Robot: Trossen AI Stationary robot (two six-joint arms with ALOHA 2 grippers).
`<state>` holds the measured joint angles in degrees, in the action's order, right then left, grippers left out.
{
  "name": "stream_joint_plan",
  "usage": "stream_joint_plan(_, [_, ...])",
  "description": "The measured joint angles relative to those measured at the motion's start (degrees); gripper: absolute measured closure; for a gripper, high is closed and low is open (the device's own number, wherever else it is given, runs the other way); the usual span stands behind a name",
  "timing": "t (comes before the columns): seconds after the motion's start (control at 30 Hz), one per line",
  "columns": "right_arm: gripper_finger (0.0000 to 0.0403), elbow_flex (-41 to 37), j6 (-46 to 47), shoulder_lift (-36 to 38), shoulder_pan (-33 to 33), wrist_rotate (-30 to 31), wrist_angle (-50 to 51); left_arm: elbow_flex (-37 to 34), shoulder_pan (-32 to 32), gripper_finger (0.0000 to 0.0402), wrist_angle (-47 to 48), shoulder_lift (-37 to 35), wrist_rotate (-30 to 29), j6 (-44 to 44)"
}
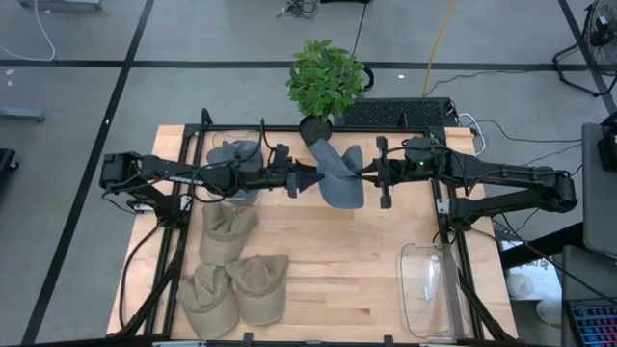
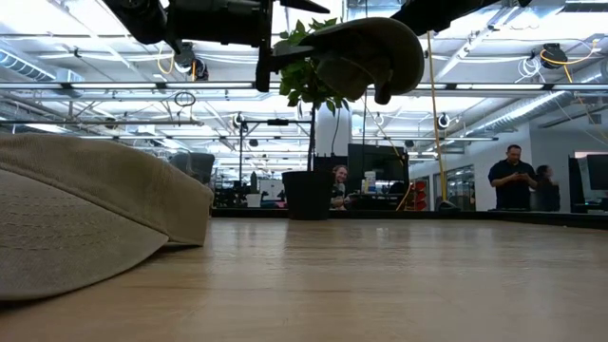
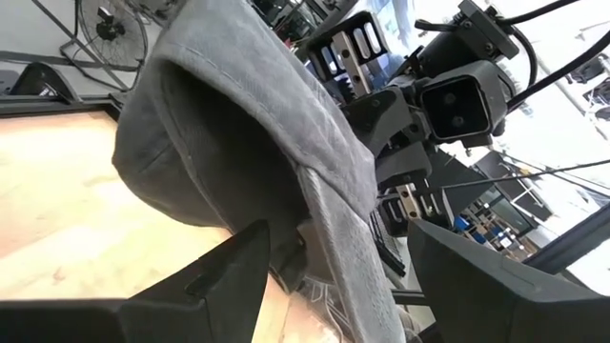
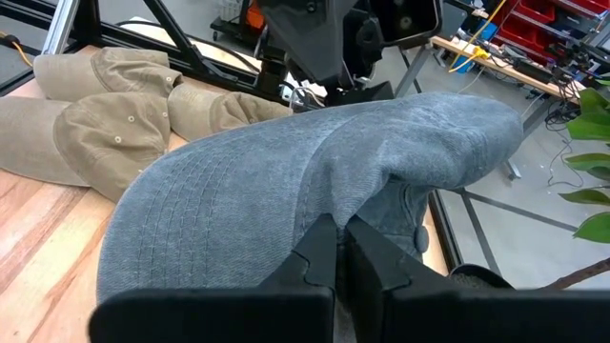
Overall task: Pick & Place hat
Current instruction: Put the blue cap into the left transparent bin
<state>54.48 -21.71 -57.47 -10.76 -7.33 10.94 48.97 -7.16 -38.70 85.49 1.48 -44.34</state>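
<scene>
A grey hat [image 1: 337, 178] hangs in the air between my two grippers, above the table's far middle; the low view shows the grey hat [image 2: 366, 52] clear of the wood. My right gripper [image 1: 364, 173] comes from the table's right and is shut on it [image 4: 341, 243]. My left gripper [image 1: 310, 175] comes from the left. It is open [image 3: 338, 276], with its fingers standing on either side of the hat's rim [image 3: 334, 219]; I see a gap beside one finger. A second grey hat [image 1: 236, 154] lies in a clear bin at the far left. My right gripper pinches a fold of the hat's crown cloth [image 4: 334, 205] between its two fingers, next to the stitched brim [image 4: 172, 219]. The fingers come level from the table's right. The hat is lifted clear of the table and bulges out in front of the fingers.
Three tan hats lie on the near left of the table [image 1: 227, 231], [image 1: 207, 299], [image 1: 258, 284]; one fills the low view's left [image 2: 85, 209]. A clear bin [image 1: 434, 289] stands at the near right. A potted plant [image 1: 323, 82] stands at the far edge.
</scene>
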Motion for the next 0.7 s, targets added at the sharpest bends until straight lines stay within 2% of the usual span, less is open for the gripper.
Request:
stream_joint_plan(0.17, [0.0403, 0.0, 0.0, 0.0, 0.0, 0.0, 0.0, 0.0, 0.0, 0.0147, 0.0, 0.0, 0.0, 1.4])
stream_joint_plan(0.27, [0.0403, 0.0, 0.0, 0.0, 0.0, 0.0, 0.0, 0.0, 0.0, 0.0168, 0.0, 0.0, -0.3, 2.3])
stream_joint_plan(0.53, [0.0403, 0.0, 0.2, 0.0, 0.0, 0.0, 0.0, 0.0, 0.0, 0.0293, 0.0, 0.0, -0.6, 2.0])
stream_joint_plan(0.7, [0.0403, 0.0, 0.2, 0.0, 0.0, 0.1, 0.0, 0.0, -0.2, 0.0368, -0.4, 0.0, -0.4, 5.9])
